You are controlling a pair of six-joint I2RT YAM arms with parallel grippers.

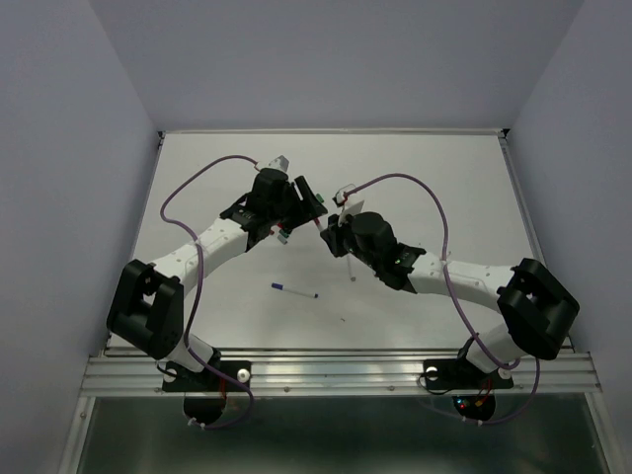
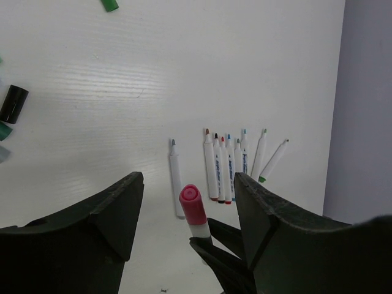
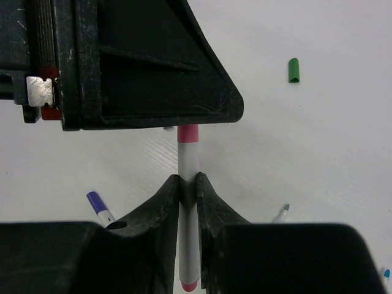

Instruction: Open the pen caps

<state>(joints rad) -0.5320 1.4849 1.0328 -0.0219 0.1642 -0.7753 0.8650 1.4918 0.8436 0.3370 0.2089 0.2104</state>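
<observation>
My right gripper (image 3: 188, 179) is shut on a white pen barrel (image 3: 188, 214) and holds it above the table. The pen's pink cap (image 3: 188, 133) is on and points at my left gripper (image 2: 188, 182). The left gripper is open, with its jaws on either side of the pink cap (image 2: 192, 206) and not touching it. In the top view the left gripper (image 1: 314, 207) and the right gripper (image 1: 331, 226) meet at mid table. Loose caps lie on the table: a green cap (image 2: 110, 5), also in the right wrist view (image 3: 294, 70), and a black cap (image 2: 13, 104).
Several uncapped white pens (image 2: 226, 166) lie in a row on the white table. A pen with a purple cap (image 1: 294, 290) lies nearer the arm bases; it also shows in the right wrist view (image 3: 98, 204). Teal caps (image 2: 3, 131) sit at the left wrist view's left edge.
</observation>
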